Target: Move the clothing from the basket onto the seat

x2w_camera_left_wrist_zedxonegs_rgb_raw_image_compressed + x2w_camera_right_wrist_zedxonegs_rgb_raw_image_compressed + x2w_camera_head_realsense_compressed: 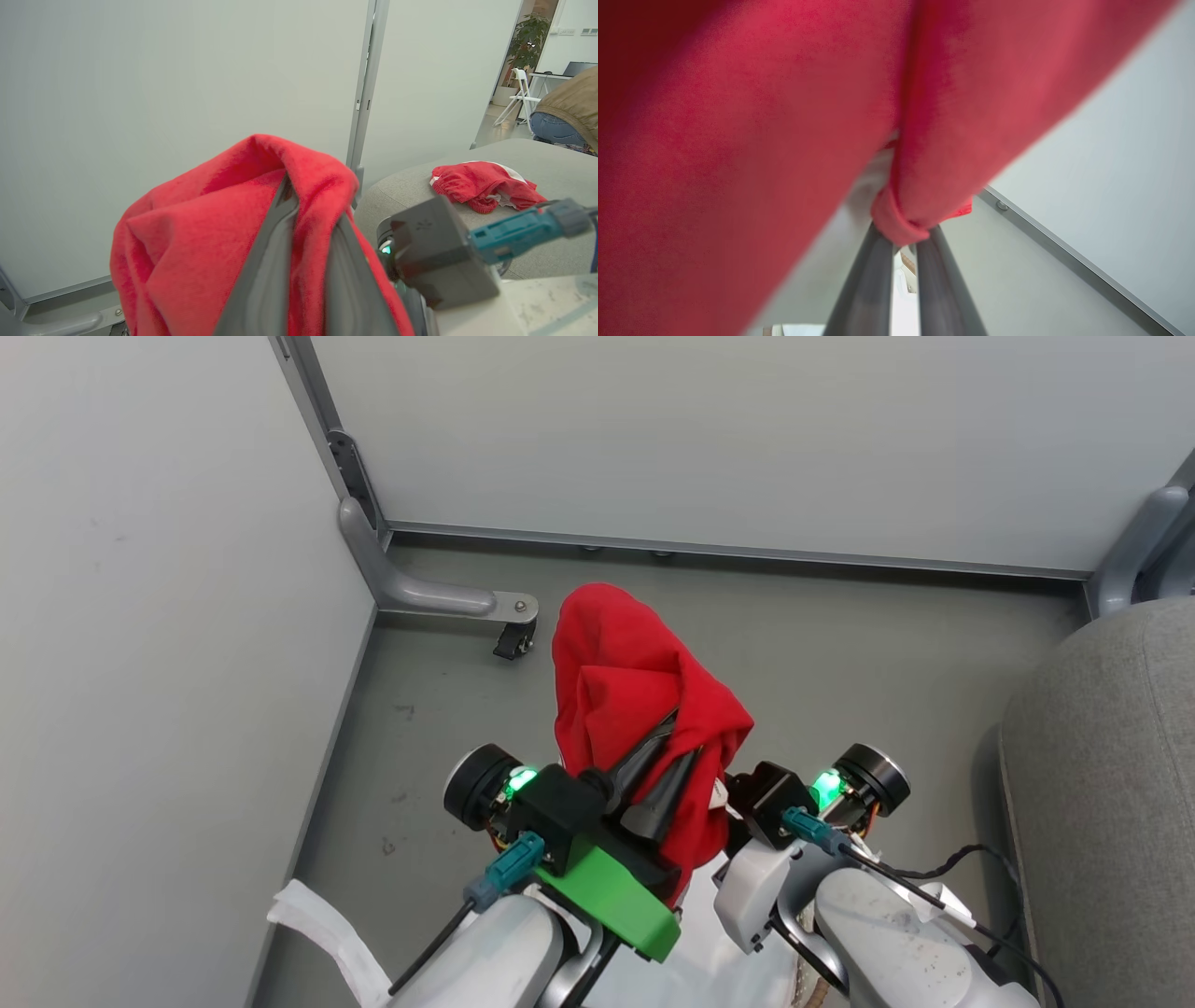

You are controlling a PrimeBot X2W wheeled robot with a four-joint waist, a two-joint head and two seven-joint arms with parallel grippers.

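Observation:
A bright red piece of clothing [635,681] hangs in the air, draped over my left gripper [681,737], whose dark fingers are shut on it. The left wrist view shows the cloth [196,242] folded over both fingers [266,266]. My right gripper [903,235] is shut on a bunched lower fold of the same cloth [784,116]; in the head view its wrist block [770,798] sits just right of the fabric. A second red and white garment [481,186] lies on the grey seat [528,158], which fills the right edge of the head view [1102,784]. The basket is mostly hidden under my arms, with a sliver of its tan rim [812,989] showing.
Pale partition walls [709,439] close the corner ahead and to the left, with a grey caster foot [513,635] on the floor [840,653]. A white strip on my left arm sticks out at the lower left. A person [570,107] bends over beyond the seat, near a white folding chair [521,93].

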